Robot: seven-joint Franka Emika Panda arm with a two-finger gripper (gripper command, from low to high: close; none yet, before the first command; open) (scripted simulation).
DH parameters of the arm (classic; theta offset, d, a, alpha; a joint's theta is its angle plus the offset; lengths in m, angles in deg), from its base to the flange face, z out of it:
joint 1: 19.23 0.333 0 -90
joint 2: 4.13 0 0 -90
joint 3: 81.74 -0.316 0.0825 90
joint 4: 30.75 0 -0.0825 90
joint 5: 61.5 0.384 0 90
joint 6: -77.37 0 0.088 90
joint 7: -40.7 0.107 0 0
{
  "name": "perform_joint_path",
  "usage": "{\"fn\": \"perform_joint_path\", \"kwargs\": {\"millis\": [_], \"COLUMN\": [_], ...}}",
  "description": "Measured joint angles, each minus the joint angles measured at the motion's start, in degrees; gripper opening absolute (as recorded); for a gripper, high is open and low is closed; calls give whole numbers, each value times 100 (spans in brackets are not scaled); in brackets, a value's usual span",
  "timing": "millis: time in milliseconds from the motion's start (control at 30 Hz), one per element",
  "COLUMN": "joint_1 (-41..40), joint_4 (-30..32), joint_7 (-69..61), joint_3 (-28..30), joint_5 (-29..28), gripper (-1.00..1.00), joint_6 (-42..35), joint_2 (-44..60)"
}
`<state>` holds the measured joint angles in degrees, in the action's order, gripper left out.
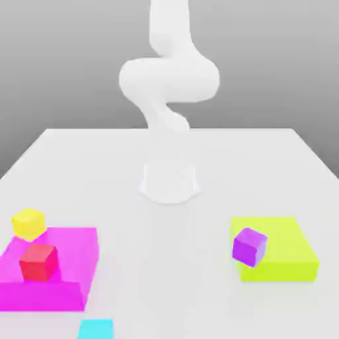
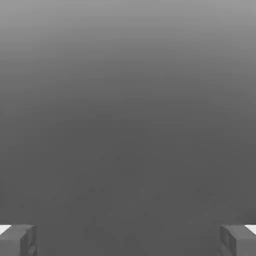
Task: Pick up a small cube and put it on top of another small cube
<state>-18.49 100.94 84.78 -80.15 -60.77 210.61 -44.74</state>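
Hand (image 2: pixel 128 240) stands open, empty, fingertips (image 2: pixel 17 240) wide apart, nothing between them. In the exterior view, taking the arm's base (image 1: pixel 169 182) as centre: red cube (image 1: pixel 38 262) and yellow cube (image 1: pixel 28 223) lie at eight o'clock on the pink block (image 1: pixel 66 268); purple cube (image 1: pixel 249 246) at four o'clock. Open surface (image 1: pixel 169 265) between them; purple cube stands well apart from the other two.

Exterior view: faces my arm (image 1: pixel 169 86) head-on from above the table (image 1: pixel 265 159). Hand view: looks past my fingertips (image 2: pixel 17 240) at plain grey.
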Motion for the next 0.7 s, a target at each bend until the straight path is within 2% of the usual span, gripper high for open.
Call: {"fn": "perform_joint_path", "kwargs": {"millis": [400, 700], "joint_1": [223, 86], "joint_4": [-47, -82], "joint_7": [-950, -1643], "joint_3": [681, 903], "joint_5": [489, 839], "gripper": [0, 0], "joint_6": [701, 1220], "joint_2": [2527, 4395]}}
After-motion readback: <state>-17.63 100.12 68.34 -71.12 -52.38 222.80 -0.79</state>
